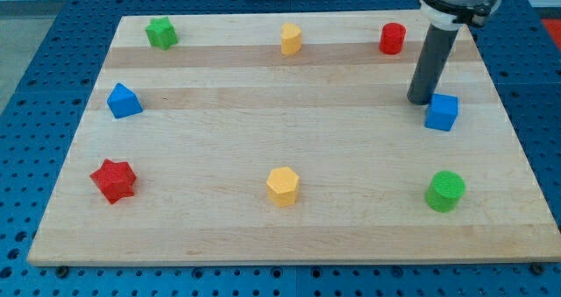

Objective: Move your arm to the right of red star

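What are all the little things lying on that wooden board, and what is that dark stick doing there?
green star: one, green, top left corner
yellow block: one, yellow, top middle
red cylinder: one, red, top right
blue cube: one, blue, right side
blue block: one, blue, left side, shape unclear
red star: one, red, bottom left
yellow hexagon: one, yellow, bottom middle
green cylinder: one, green, bottom right
wooden board: one, pale wood, under all blocks
my tip: one, dark rod end, just left of the blue cube, far right of the red star
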Robot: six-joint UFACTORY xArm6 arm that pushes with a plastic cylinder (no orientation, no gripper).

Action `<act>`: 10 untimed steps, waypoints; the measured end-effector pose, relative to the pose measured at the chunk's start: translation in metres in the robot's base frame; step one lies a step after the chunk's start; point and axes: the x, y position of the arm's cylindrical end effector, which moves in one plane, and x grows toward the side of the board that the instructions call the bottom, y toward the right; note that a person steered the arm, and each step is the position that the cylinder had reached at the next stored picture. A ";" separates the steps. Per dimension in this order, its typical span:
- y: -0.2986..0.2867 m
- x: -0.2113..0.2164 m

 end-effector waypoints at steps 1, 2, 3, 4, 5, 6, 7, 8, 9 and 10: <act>0.001 0.000; 0.004 0.002; 0.005 0.002; 0.005 0.005; 0.005 -0.006; 0.013 -0.011; 0.105 -0.009; 0.064 0.006; 0.059 0.032; 0.066 0.035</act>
